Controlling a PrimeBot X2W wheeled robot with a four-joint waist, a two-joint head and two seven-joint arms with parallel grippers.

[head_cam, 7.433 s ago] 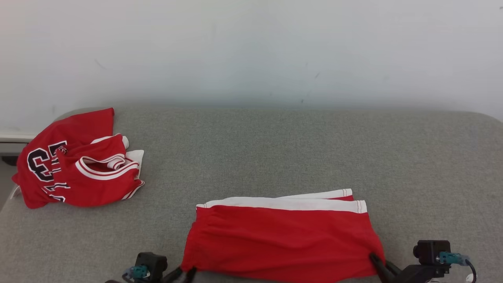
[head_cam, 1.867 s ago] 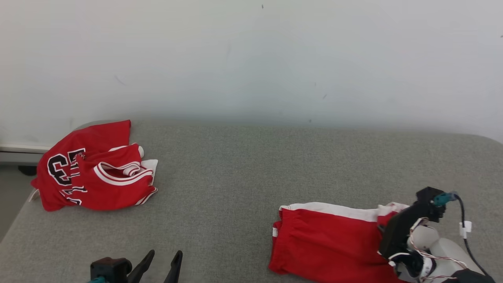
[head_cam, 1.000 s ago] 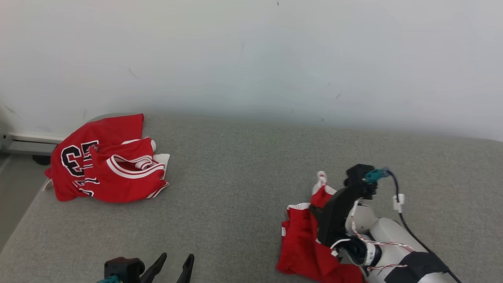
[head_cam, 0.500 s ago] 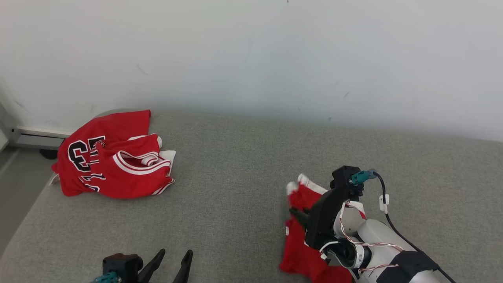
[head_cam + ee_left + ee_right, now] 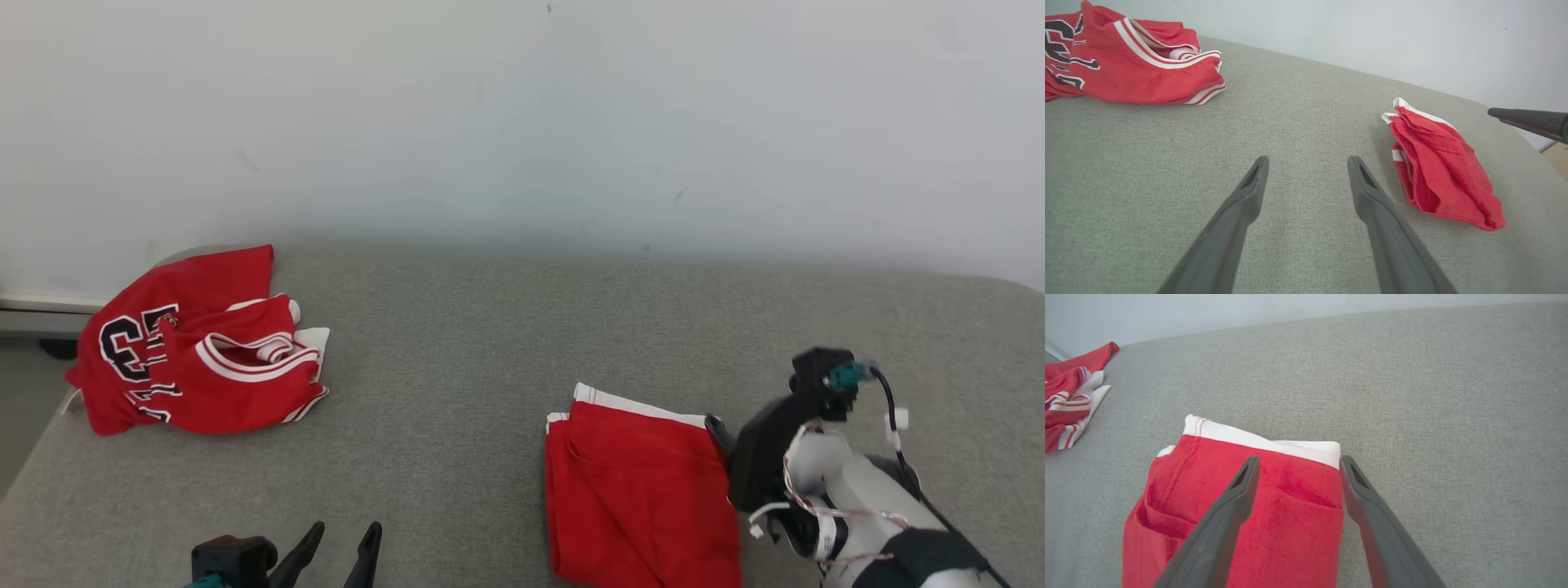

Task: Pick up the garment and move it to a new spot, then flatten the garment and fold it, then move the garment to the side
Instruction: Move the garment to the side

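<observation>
Two of three steps look done: the shorts [image 5: 641, 490] lie folded in a compact red stack, white band at the far edge, on the grey pad [image 5: 490, 327], right of centre and toward the near side. The fold is rough: a crease runs across the top layer and a white corner sticks out at the left. Left to do, by my reading: shift the stack to the side.

Right gripper [image 5: 1299, 463]: fingers spread, poised over the stack's far right corner, pinching nothing. Whether the tips touch cloth, cannot tell.

Left gripper [image 5: 345, 532]: spread, empty, over bare pad, well apart from the shorts.

Also present: crumpled jersey [image 5: 196, 371] at the far left corner. It takes up that side, so the right looks the easier spot.
</observation>
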